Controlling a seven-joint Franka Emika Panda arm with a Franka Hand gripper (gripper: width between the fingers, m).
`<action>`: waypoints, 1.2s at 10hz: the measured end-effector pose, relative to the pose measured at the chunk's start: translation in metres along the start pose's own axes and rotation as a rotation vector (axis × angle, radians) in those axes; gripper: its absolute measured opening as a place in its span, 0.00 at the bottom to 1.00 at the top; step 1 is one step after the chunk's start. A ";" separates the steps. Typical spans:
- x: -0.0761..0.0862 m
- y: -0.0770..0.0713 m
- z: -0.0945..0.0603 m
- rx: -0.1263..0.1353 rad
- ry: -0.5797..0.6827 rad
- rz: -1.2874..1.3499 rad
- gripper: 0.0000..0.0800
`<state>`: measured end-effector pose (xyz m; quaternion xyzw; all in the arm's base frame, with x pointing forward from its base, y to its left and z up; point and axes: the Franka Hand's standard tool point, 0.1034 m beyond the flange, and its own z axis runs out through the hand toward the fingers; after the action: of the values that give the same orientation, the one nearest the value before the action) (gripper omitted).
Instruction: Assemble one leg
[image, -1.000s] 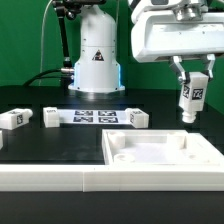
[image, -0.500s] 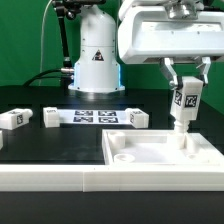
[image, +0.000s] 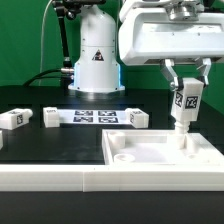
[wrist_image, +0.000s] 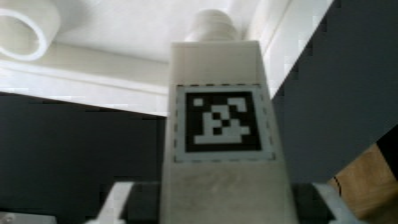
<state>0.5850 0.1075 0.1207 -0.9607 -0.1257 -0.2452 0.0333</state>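
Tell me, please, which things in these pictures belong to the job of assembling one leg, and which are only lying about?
Belonging to the job:
- the leg, held upright by the gripper
- the white tray, just below the leg's lower end

Lying about:
- the marker board
- a small tagged white part at the exterior view's left

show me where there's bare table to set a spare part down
Bare black table lies in front of the marker board, on the exterior view's left of the tray. It is crowded at the tray's far side, on the exterior view's right, where the gripper holds the leg upright.
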 end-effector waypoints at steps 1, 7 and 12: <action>0.005 0.000 0.003 0.001 -0.001 0.001 0.37; 0.021 -0.004 0.024 0.012 0.007 0.002 0.37; 0.022 -0.005 0.038 0.011 0.051 0.005 0.37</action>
<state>0.6201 0.1218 0.0976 -0.9543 -0.1239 -0.2687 0.0421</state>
